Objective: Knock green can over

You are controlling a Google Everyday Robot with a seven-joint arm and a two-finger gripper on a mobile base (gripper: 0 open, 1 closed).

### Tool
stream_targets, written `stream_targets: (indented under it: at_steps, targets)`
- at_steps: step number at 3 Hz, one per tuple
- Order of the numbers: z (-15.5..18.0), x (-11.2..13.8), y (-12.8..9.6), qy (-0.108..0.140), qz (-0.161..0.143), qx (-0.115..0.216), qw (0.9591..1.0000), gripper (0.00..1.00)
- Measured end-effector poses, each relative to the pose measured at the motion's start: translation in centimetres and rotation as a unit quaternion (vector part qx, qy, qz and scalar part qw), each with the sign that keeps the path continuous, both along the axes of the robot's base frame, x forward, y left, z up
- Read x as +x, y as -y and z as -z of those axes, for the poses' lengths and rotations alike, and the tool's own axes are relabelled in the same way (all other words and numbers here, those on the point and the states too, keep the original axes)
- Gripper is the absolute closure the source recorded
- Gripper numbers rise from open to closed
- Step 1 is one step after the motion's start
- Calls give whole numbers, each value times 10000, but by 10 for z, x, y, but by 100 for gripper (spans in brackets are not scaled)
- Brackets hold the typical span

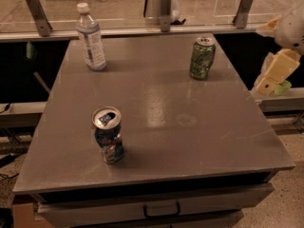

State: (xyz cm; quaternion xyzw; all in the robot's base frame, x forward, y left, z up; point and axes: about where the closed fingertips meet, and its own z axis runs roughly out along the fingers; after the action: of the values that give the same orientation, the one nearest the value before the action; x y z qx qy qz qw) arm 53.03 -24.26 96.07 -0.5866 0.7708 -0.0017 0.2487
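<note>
Camera view: green can upright, pincer off the tabletop's edge

Camera view looks down on a grey tabletop carrying three drink containers. Taking the middle of the tabletop as the centre of the dial, the green can stands upright at about 1 o'clock, its silver top facing up, near the far right corner and apart from everything else. A clear plastic bottle with a white cap stands upright at about 11 o'clock, near the far left corner. A dented blue can stands at about 7 o'clock, nearer the front edge, its opened top showing.

The pincer, a cream-coloured part, hangs at about 2 o'clock beyond the right edge of the tabletop, well apart from the green can and touching nothing on the surface. It is fully open. It grips nothing that can be seen.

Below the front edge, a drawer with a dark handle shows.
</note>
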Motion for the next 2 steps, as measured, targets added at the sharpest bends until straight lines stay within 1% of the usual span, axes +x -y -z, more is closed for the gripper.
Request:
stream_targets:
  at_steps: [1, 2]
  targets:
    - [20, 64, 9, 246, 30, 703, 9972, 0]
    - [52, 110, -3, 174, 66, 1491, 9886, 0]
